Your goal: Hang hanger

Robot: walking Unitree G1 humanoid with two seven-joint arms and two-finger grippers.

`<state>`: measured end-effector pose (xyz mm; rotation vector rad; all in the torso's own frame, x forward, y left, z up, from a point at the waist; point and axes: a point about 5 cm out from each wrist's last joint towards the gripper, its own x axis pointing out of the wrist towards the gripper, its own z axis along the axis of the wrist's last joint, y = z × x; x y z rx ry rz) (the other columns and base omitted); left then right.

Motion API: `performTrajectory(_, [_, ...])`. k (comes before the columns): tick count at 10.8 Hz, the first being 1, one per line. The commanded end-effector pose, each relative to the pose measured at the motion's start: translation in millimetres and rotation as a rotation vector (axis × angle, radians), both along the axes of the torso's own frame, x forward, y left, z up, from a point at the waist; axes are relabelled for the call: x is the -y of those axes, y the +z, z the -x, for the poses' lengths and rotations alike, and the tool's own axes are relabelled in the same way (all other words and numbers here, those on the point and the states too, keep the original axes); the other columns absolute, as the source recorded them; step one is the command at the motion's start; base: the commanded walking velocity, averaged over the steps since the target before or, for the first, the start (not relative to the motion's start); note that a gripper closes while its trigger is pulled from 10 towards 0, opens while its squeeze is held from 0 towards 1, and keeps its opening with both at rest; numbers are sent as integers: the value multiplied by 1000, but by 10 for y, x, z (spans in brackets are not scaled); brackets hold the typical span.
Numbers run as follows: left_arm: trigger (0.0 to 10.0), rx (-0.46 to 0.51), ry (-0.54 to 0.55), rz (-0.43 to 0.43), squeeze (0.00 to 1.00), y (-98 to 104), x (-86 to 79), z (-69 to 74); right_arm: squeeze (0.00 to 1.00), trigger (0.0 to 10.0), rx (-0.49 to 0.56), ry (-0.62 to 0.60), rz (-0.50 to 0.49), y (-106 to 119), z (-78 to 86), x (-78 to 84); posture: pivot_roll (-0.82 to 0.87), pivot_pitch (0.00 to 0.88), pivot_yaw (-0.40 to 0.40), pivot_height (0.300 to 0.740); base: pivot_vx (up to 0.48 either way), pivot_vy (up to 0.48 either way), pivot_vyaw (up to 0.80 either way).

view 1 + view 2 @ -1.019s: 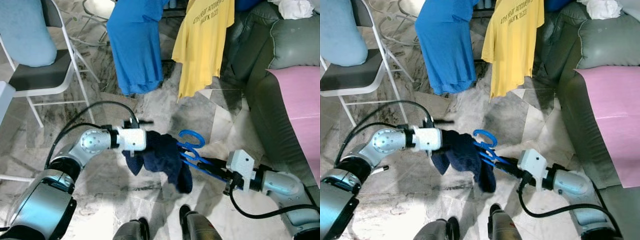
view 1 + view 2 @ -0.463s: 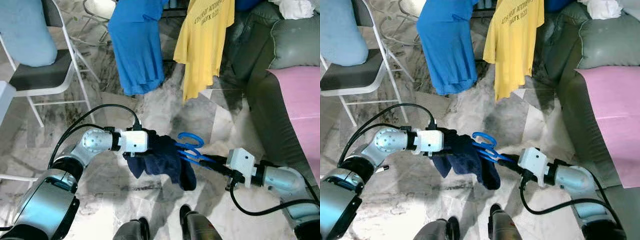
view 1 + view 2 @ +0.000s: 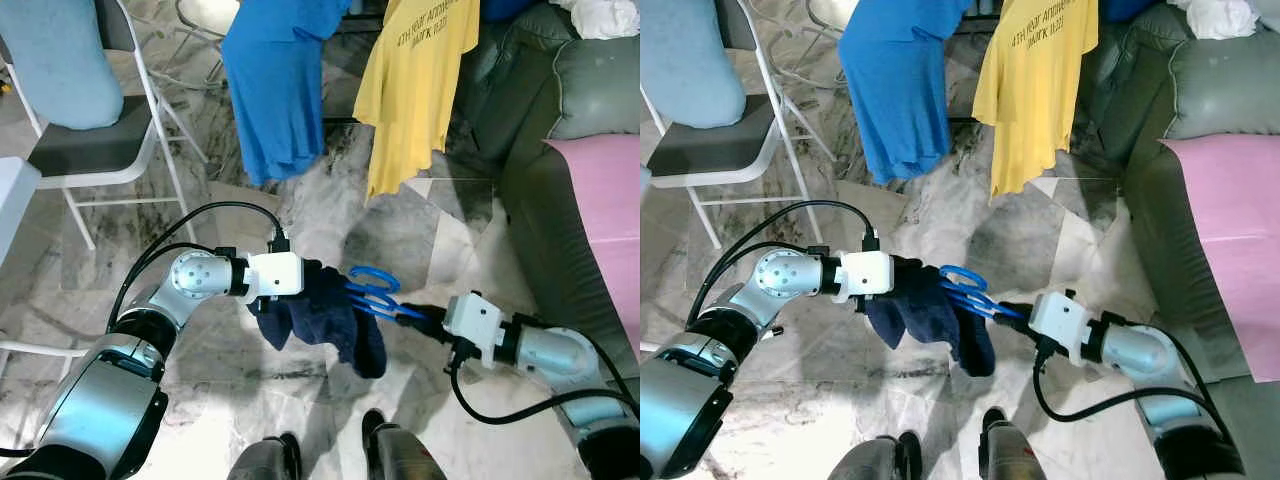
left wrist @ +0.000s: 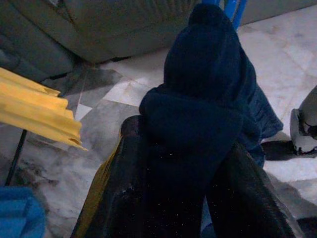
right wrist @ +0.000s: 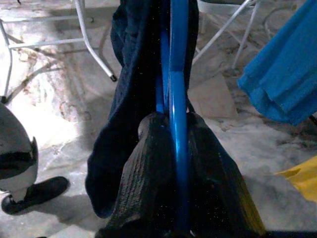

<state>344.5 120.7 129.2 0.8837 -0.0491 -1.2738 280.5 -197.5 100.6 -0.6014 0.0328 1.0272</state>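
Note:
A blue plastic hanger [image 3: 375,293] carries a dark navy garment [image 3: 330,318] and is held low over the marble floor between my two arms. My right gripper [image 3: 428,321] is shut on the hanger's bar; in the right wrist view the blue hanger [image 5: 178,99] runs between the black fingers [image 5: 143,183]. My left gripper [image 3: 312,288] is shut on the navy garment, whose cloth [image 4: 203,129] bunches between its fingers [image 4: 124,188] in the left wrist view.
A blue garment [image 3: 275,80] and a yellow T-shirt [image 3: 415,75] hang ahead. A white folding chair [image 3: 95,150] with a light blue cushion stands at left. A grey-green sofa [image 3: 560,120] with a pink cloth [image 3: 605,220] lies at right. My feet [image 3: 330,462] show below.
Both grippers keep their hold. The hanger with the garment has stayed at about the same height and place, and the right gripper has drawn closer to the left.

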Motion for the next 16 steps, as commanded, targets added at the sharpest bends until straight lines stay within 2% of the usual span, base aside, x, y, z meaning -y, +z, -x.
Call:
performTrajectory(1, [0, -21, -11, -31, 0, -36, -13, 15, 0, 10000, 62, 13, -29, 82, -42, -62, -91, 248, 141, 740, 0, 0, 0])
performTrajectory(7, [0, -81, 0, -98, 0, -209, -25, 69, 0, 10000, 115, 25, -37, 161, -73, -92, -101, 253, 145, 740, 0, 0, 0])
performTrajectory(12, [0, -137, 43, -66, 0, -284, -100, 101, 0, 10000, 132, 20, -28, 184, -96, -75, -95, 256, 135, 740, 0, 0, 0])
performTrajectory(13, [0, -74, 80, -46, 0, -223, -110, 53, 0, 10000, 132, 21, -26, 184, -100, -76, -91, 258, 137, 740, 0, 0, 0])
performTrajectory(14, [0, 25, 159, 16, 0, -93, -102, -45, 616, 10000, 133, 4, -23, 187, -120, -58, -88, 262, 136, 740, 0, 0, 0])
performTrajectory(15, [0, 73, 206, 39, 0, -28, -113, -97, 1000, 10000, 139, -19, -32, 211, -153, -43, -83, 266, 132, 740, 0, 0, 0])
performTrajectory(16, [0, 71, 220, 31, 0, -39, -134, -100, 1000, 10000, 156, -27, -19, 229, -183, -36, -78, 268, 131, 740, 0, 0, 0])
